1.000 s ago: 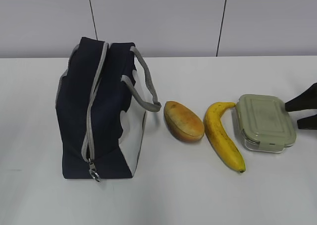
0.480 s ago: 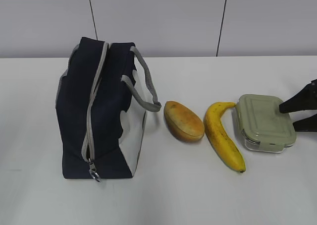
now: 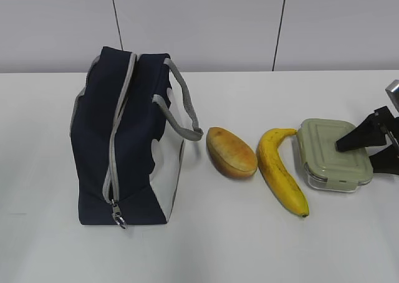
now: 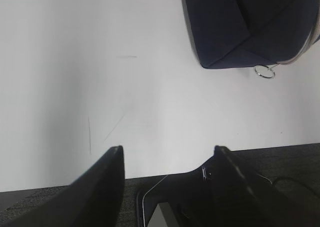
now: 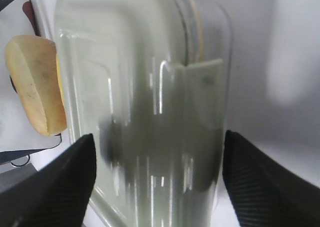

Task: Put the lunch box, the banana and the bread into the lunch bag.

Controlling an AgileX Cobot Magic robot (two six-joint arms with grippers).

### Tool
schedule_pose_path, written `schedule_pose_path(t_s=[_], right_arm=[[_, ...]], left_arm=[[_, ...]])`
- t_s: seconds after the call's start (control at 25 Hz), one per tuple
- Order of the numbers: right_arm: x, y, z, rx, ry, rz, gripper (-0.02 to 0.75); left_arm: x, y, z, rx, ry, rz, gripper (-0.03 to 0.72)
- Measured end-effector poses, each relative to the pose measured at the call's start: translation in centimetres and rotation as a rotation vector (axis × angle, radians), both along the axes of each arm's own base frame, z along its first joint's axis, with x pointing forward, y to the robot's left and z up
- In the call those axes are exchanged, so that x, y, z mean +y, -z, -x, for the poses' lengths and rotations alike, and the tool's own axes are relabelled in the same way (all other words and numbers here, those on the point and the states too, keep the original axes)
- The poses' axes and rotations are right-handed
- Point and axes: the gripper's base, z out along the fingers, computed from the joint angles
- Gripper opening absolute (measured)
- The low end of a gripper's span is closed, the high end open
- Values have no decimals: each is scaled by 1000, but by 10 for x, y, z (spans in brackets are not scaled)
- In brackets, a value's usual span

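The right gripper (image 3: 369, 147) hangs spread wide astride the lunch box (image 3: 333, 154), apparently to clamp it, while the left gripper (image 4: 167, 159), also spread, waits near the zipped bag (image 3: 124, 143).

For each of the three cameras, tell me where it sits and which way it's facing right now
Exterior view: in front, above the table, looking down at a slant on lunch bag, bread, banana, lunch box; the right gripper enters at right.
Left wrist view: looks down past the open left gripper at bare table and the bag's corner.
Right wrist view: close on the lunch box, between open fingers.
Shared: the lunch box, in the exterior and right wrist views.
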Motion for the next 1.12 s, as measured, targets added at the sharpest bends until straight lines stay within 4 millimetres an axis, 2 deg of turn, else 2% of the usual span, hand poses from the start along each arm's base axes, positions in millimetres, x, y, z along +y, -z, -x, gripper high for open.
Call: schedule_pose_path(t_s=[0.32,0.72,1.12], right_arm=[[5,0,-1,0,-14,0,574],[6,-1,-2,-3,-8,-17,398],[6,-2,-2,1,-6,-22,373]], left_arm=[[0,0,0,0,0,0,424],[0,1,2,21,3,-2,423],[0,1,2,27,4,-1,422]])
